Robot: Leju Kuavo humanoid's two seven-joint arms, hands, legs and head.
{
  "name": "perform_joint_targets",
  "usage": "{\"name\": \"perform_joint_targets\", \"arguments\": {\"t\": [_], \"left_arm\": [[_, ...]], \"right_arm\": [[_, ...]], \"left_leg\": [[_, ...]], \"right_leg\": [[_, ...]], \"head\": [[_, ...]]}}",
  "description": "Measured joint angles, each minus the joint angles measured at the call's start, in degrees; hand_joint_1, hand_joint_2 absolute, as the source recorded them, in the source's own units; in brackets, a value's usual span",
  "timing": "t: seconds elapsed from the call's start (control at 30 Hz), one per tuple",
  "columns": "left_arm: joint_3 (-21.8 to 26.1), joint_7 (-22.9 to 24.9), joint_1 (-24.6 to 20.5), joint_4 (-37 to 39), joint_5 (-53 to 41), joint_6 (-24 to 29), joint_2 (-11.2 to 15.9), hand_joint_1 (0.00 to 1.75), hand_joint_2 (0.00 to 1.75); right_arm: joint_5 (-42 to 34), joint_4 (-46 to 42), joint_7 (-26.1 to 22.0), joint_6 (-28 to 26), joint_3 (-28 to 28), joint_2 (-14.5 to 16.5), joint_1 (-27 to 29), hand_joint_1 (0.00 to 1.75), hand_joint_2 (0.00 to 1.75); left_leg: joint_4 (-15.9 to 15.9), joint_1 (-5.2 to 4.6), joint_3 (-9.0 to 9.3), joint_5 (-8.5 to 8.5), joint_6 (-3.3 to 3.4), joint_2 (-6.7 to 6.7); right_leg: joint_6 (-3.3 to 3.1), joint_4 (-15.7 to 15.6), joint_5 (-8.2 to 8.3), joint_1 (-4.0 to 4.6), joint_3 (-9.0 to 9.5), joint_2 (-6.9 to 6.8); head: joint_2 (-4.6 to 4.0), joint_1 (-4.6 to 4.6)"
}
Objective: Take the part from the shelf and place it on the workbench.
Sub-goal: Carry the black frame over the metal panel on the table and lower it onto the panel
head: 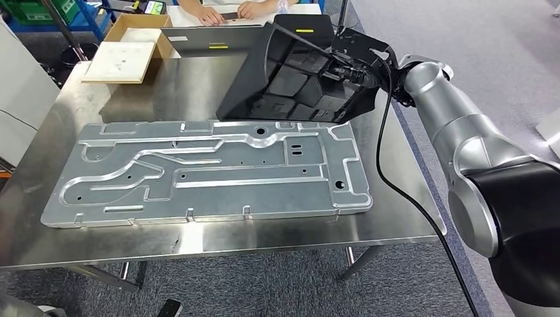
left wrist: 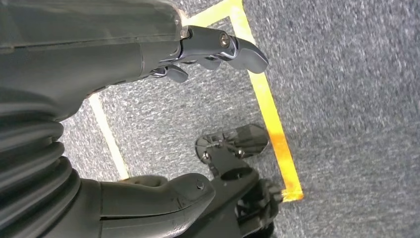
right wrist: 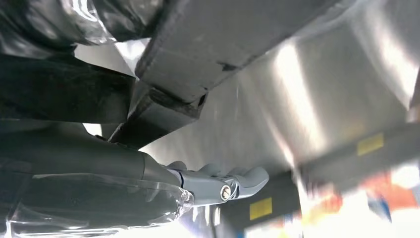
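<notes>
Robot hand (head: 343, 71) behind black part (head: 290, 72)

Stainless steel counter (head: 396, 218), shiny, scuffed. Large grey machined metal plate (head: 211, 173) lying flat across the middle, reaching toward the near edge. Open cardboard box (head: 135, 39) at the far left corner, partly overhanging. Flat dark grey panel (head: 205, 39) along the far edge.

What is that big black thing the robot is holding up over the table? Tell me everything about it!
The black part looks like a glossy plastic tray, with raised walls and square compartments inside. It is tilted steeply, its open side facing the camera, above the far right of the steel table. The right robot hand grips its right edge. Its lower edge sits close to the grey metal plate; whether they touch is unclear.
</notes>
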Motion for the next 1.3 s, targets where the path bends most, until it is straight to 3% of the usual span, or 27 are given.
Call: {"name": "perform_joint_targets", "arguments": {"t": [0.07,0.17,0.2,0.23,0.27,0.33,0.4,0.43,0.47,0.53,0.6,0.73,0.8,0.87,0.9,0.93,0.97,1.03,1.1,1.23,1.3], "left_arm": [[-0.03,0.01,-0.13,0.00,-0.07,0.39,-0.23,0.00,1.75],[-0.25,0.13,-0.21,0.00,-0.43,1.16,-0.69,0.00,1.75],[-0.35,0.17,-0.20,0.00,-0.51,1.32,-0.82,0.00,1.75],[-0.46,0.22,-0.19,0.00,-0.61,1.40,-0.91,0.00,1.75],[-0.56,0.26,-0.22,0.00,-0.67,1.45,-0.93,0.00,1.75],[-0.80,0.37,-0.25,0.00,-0.73,1.49,-0.98,0.00,1.75],[-1.01,0.48,-0.20,0.00,-0.71,1.49,-1.04,0.00,1.75],[-1.08,0.51,-0.16,0.00,-0.71,1.49,-1.05,0.00,1.75],[-1.13,0.52,-0.15,0.00,-0.70,1.49,-1.06,0.00,1.75],[-1.20,0.51,-0.17,0.00,-0.70,1.49,-1.06,0.00,1.75],[-1.25,0.51,-0.20,0.00,-0.70,1.50,-1.07,0.00,1.75],[-1.37,0.51,-0.12,0.00,-0.57,1.51,-1.20,0.00,1.75],[-1.42,0.51,-0.22,0.00,-0.52,1.51,-1.34,0.00,1.75],[-1.43,0.51,-0.23,0.00,-0.51,1.51,-1.35,0.00,1.75],[-1.44,0.51,-0.15,0.00,-0.48,1.51,-1.36,0.00,1.75],[-1.44,0.51,-0.08,0.00,-0.44,1.52,-1.36,0.00,1.75],[-1.44,0.51,-0.04,0.00,-0.39,1.52,-1.37,0.00,1.75],[-1.45,0.51,-0.07,0.00,-0.35,1.54,-1.40,0.00,1.75],[-1.46,0.51,-0.13,0.00,-0.35,1.54,-1.43,0.00,1.75],[-1.46,0.51,-0.11,0.00,-0.35,1.66,-1.43,0.00,1.75],[-1.46,0.51,-0.12,0.00,-0.31,1.68,-1.42,0.00,1.75]], "right_arm": [[7.94,-1.98,-0.72,-15.56,2.16,0.02,1.43,0.00,0.00],[19.58,-5.28,0.54,-48.57,6.39,-0.25,5.40,0.00,0.00],[21.13,-6.00,0.53,-56.78,7.43,-0.41,6.44,0.00,0.00],[22.01,-6.68,0.35,-62.26,8.21,-0.57,7.19,0.00,0.00],[22.54,-7.26,0.16,-64.34,8.67,-0.62,7.77,0.00,0.00],[23.37,-8.18,-0.03,-61.38,9.15,-0.79,8.83,0.00,0.00],[23.81,-8.69,-0.03,-55.71,9.51,-1.02,10.21,0.00,0.00],[23.94,-8.97,-0.04,-53.98,9.67,-1.14,10.89,0.00,0.00],[24.02,-9.21,-0.05,-53.18,9.82,-1.24,11.47,0.00,0.00],[24.09,-9.80,-0.04,-52.84,10.01,-1.43,11.93,0.00,0.00],[24.04,-10.11,-0.02,-52.75,10.09,-1.62,11.91,0.00,0.00],[24.05,-10.54,-0.52,-52.59,10.13,-2.07,12.21,0.00,0.00],[24.12,-10.67,-0.87,-52.40,10.11,-2.37,12.34,0.00,0.00],[24.26,-10.68,-1.01,-51.96,10.11,-2.57,12.78,0.00,0.00],[24.36,-10.68,-1.09,-51.67,10.09,-2.69,13.08,0.00,0.00],[24.44,-10.68,-1.20,-51.41,10.01,-2.78,13.30,0.00,0.00],[24.49,-10.69,-1.33,-51.18,9.87,-2.82,13.44,0.00,0.00],[24.51,-10.74,-1.58,-50.92,9.43,-2.85,13.46,0.00,0.00],[24.51,-10.79,-1.78,-50.85,9.11,-2.86,13.47,0.00,0.00],[24.21,-10.85,-1.98,-49.87,8.62,-2.98,13.67,0.00,0.00],[24.06,-10.97,-1.98,-49.12,8.21,-3.02,13.62,0.00,0.00]], "left_leg": [[0.45,-0.16,-0.17,-0.30,-0.50,-0.07],[0.42,-0.22,-0.31,-0.39,-1.37,-0.14],[0.68,-0.19,-0.42,-0.73,-1.67,-0.12],[1.83,-0.16,-0.87,-1.59,-1.97,-0.09],[4.12,-0.13,-1.84,-2.99,-2.21,-0.06],[11.53,-0.09,-5.21,-6.52,-2.53,-0.03],[16.72,-0.09,-7.91,-7.94,-2.61,-0.03],[16.16,-0.09,-7.80,-6.98,-2.52,-0.02],[13.32,-0.11,-6.56,-5.10,-2.32,-0.02],[5.13,-0.26,-2.69,-1.40,-1.70,-0.01],[0.89,-0.54,-0.64,-0.31,-1.17,-0.03],[-0.24,-0.40,-0.21,0.23,-0.19,0.00],[-0.77,-0.16,-0.01,0.61,0.38,0.12],[-0.77,-0.16,-0.06,0.65,0.57,0.10],[-0.73,-0.16,-0.08,0.64,0.56,0.09],[-0.65,-0.16,-0.09,0.61,0.52,0.07],[-0.53,-0.16,-0.10,0.54,0.43,0.05],[-0.09,-0.21,-0.18,0.24,0.04,0.00],[0.41,-0.36,-0.43,-0.08,-0.53,-0.07],[0.98,-0.33,-0.85,-0.68,-1.70,-0.07],[5.06,-0.20,-2.61,-3.27,-2.25,-0.03]], "right_leg": [[-0.37,-5.67,1.74,0.25,2.71,0.03],[-1.20,-6.79,1.76,0.58,3.12,0.12],[-1.56,-6.97,1.87,0.46,3.20,0.12],[-1.97,-7.15,1.99,0.28,3.28,0.11],[-2.29,-7.30,2.06,0.14,3.37,0.12],[-2.66,-7.31,2.01,0.19,3.41,0.20],[-2.73,-7.20,1.97,0.36,3.40,0.25],[-2.72,-7.13,1.95,0.43,3.39,0.25],[-2.68,-7.06,1.91,0.48,3.39,0.26],[-2.46,-6.93,1.82,0.61,3.34,0.25],[-2.00,-6.89,1.84,0.68,3.20,0.24],[-0.85,-6.32,1.29,0.62,2.93,0.18],[-0.46,-1.52,-1.66,0.47,0.83,0.17],[-0.13,5.82,-4.93,0.31,-2.64,0.15],[0.01,8.16,-5.51,0.19,-3.81,0.14],[0.11,8.50,-5.02,0.07,-4.07,0.10],[0.15,6.64,-3.56,-0.06,-3.21,0.06],[0.08,-0.86,0.04,-0.21,0.51,-0.05],[-0.28,-5.87,1.58,-0.01,2.90,-0.02],[-1.49,-6.67,1.68,0.08,3.10,0.03],[-2.15,-6.94,1.85,-0.10,3.22,-0.04]], "head": [[0.00,0.00],[0.00,-0.01],[0.00,-0.01],[0.00,-0.02],[0.00,-0.03],[0.00,-0.05],[0.00,-0.05],[0.00,-0.06],[0.00,-0.07],[0.00,-0.06],[0.00,-0.05],[0.00,-0.04],[0.00,-0.04],[0.00,-0.04],[0.00,-0.03],[0.00,-0.03],[0.00,-0.03],[0.00,-0.03],[0.00,-0.05],[0.00,-0.05],[0.00,-0.06]]}}
